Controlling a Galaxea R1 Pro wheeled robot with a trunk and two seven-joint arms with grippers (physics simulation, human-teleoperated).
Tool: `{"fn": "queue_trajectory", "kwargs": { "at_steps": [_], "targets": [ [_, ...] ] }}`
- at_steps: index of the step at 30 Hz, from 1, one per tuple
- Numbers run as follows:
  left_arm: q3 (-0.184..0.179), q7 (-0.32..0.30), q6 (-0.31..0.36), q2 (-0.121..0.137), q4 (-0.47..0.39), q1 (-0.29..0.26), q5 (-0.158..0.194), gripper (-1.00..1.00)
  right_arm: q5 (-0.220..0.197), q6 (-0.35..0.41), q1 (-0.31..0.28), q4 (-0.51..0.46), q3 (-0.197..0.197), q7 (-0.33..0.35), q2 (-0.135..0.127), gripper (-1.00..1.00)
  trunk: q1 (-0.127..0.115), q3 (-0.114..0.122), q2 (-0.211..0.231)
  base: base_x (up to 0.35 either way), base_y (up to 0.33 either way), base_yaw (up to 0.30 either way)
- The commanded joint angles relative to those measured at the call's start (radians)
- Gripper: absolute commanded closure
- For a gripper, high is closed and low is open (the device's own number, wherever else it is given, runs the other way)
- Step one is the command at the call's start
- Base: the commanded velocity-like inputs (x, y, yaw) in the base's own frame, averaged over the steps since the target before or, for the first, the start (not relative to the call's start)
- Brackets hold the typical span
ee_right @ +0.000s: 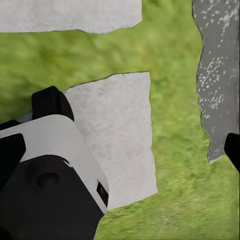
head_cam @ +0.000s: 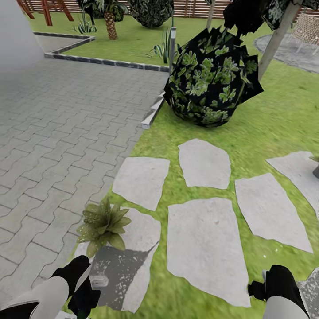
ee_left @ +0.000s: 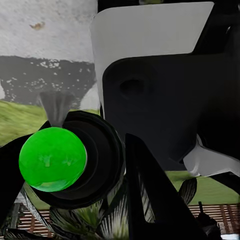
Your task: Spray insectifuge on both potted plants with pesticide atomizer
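Head view: potted plant (head_cam: 103, 225) speckled; left wrist: atomizer (ee_left: 52, 159) gripped.

Ahead of me a big dark round bush (head_cam: 212, 77) sits on the grass beside the kerb (head_cam: 151, 113) of the grey block paving (head_cam: 57, 119). A slim grey lamp post (head_cam: 172, 46) stands just behind it. Farther back I see a palm trunk (head_cam: 110, 24), another round bush (head_cam: 151, 11) and a slanted pale pole (head_cam: 277, 37).

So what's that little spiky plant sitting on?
The potted plant sits on a grey stepping stone at the paving's edge. Its leaves cover the pot, so that can't be seen.
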Motion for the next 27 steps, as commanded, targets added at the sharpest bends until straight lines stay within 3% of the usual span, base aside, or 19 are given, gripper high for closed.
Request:
{"fn": "queue_trajectory", "kwargs": {
  "at_steps": [1,8,16,22,27],
  "targets": [
    [0.007,-0.006,0.005,0.0,-0.001,0.0,-0.011,1.0,0.01,-0.001,-0.001,-0.001,-0.004,0.009,0.001,-1.0,0.0,-0.001,0.0,0.0,-0.344,0.225],
    [0.007,-0.006,0.005,0.0,-0.001,0.0,-0.011,1.0,0.01,-0.001,-0.001,-0.001,-0.004,0.009,0.001,-1.0,0.0,-0.002,0.0,0.0,-0.344,0.229],
    [0.007,-0.006,0.005,0.0,0.0,0.0,-0.011,1.0,0.01,-0.001,-0.001,-0.001,-0.004,0.012,0.0,-1.0,0.0,-0.002,0.0,0.0,-0.34,0.045],
    [0.007,-0.006,0.005,0.0,0.0,0.0,-0.011,1.0,0.011,-0.001,-0.001,-0.001,-0.004,0.009,0.001,-1.0,0.0,-0.007,0.0,0.0,-0.327,0.191],
    [0.007,-0.006,0.005,0.0,0.0,0.001,-0.011,1.0,0.01,-0.001,-0.001,-0.001,-0.004,0.009,0.0,-1.0,0.0,-0.011,0.0,0.0,-0.139,0.218]
  ]
}}
